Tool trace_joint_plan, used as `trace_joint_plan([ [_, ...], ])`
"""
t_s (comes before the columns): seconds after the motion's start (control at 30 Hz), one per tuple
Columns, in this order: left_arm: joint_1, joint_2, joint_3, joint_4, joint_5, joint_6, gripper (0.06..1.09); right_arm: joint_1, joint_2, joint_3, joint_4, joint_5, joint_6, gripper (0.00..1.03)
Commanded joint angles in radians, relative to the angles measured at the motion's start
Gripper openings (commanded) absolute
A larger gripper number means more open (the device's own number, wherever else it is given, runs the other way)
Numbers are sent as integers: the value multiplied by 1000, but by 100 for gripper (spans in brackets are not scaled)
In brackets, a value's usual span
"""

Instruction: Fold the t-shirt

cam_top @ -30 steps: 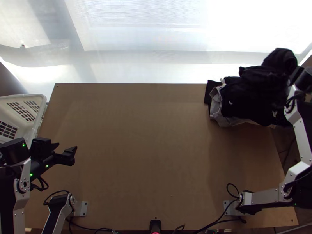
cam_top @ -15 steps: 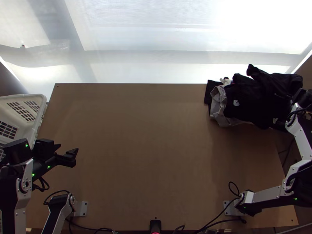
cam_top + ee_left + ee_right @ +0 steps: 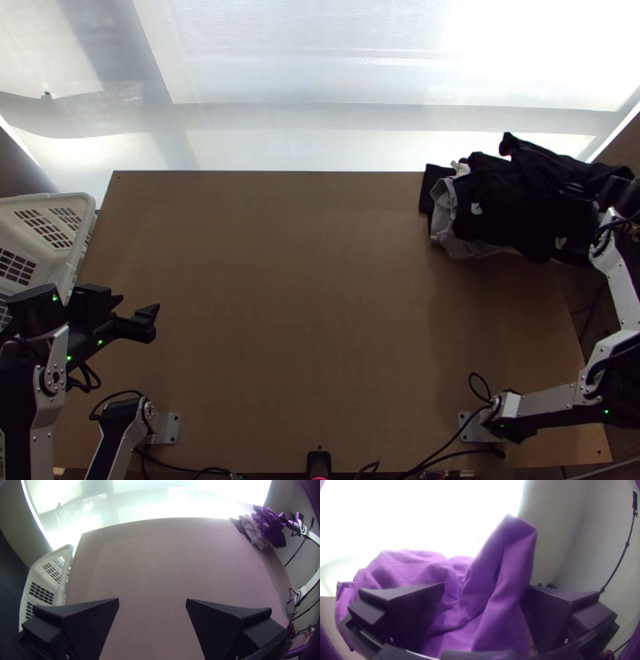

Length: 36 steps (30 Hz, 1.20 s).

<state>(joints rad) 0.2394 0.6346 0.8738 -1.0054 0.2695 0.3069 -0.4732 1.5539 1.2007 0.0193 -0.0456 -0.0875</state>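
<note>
Well, you have the table [image 3: 304, 304] as your folding ground, and its broad middle looks the best place to spread the shirt. Your heap of clothes [image 3: 528, 200] lies bunched at the far right corner, mostly black cloth with a pale garment [image 3: 445, 212] poking out along its inner side; the t-shirt is probably one of these, but you cannot tell which piece. The white basket [image 3: 48, 198] stands beside the table's left edge.

Your left gripper [image 3: 152, 599] is over the near left of the table, its fingers wide apart with nothing between them. Your right gripper [image 3: 486, 586] is at the heap's outer side, also open, with loose cloth between its fingers but not clamped.

The step in hand seems to be letting one garment go onto the heap. Next, centre the fingers on the raised fold [image 3: 511, 550], close on a single layer if you can, and lift slowly so the pale piece doesn't ride along. Then draw it inward, where the left gripper can take a second edge. A small white mark [image 3: 477, 209] may help you track which way the fabric turns
</note>
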Motion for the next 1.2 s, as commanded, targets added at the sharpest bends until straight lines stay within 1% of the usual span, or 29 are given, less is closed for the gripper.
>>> trace_joint_plan([
  [0.0,0,-1,2,2,-4,1,104,-2,-164,-12,-65,-14,-58,99],
  [0.13,1,-4,-2,2,-4,6,104,-30,-247,-62,-65,-14,-106,99],
  [0.2,1,-4,-6,2,-4,11,104,-51,-258,-70,-65,-14,-112,99],
  [0.33,3,-9,-6,4,-7,12,104,-131,-261,-64,-62,-14,-103,99],
  [0.4,3,-10,-7,5,-9,12,104,-140,-252,-49,-47,-14,-104,99],
  [0.47,5,-10,-12,7,-12,14,104,-119,-219,-12,-22,-17,-106,93],
  [0.53,3,-10,-15,7,-15,15,104,-67,-166,26,42,-20,-109,86],
  [0.57,5,-12,-15,7,-16,15,104,-41,-127,54,70,-22,-115,79],
  [0.77,6,-18,-22,4,-39,18,104,74,121,232,172,-20,-110,9],
  [0.8,6,-19,-24,2,-42,18,104,87,152,254,186,-20,-107,2],
  [0.9,14,-27,-30,2,-47,17,104,107,238,321,192,-22,-90,3],
  [0.97,18,-36,-33,-6,-55,17,104,108,293,347,191,-22,-63,3],
  [1.03,18,-50,-39,-15,-65,17,104,110,341,347,191,-34,-47,3],
  [1.1,20,-67,-48,-22,-75,17,104,100,376,323,191,-79,-14,3],
  [1.17,28,-82,-56,-33,-79,20,104,94,393,277,192,-94,-3,3],
])
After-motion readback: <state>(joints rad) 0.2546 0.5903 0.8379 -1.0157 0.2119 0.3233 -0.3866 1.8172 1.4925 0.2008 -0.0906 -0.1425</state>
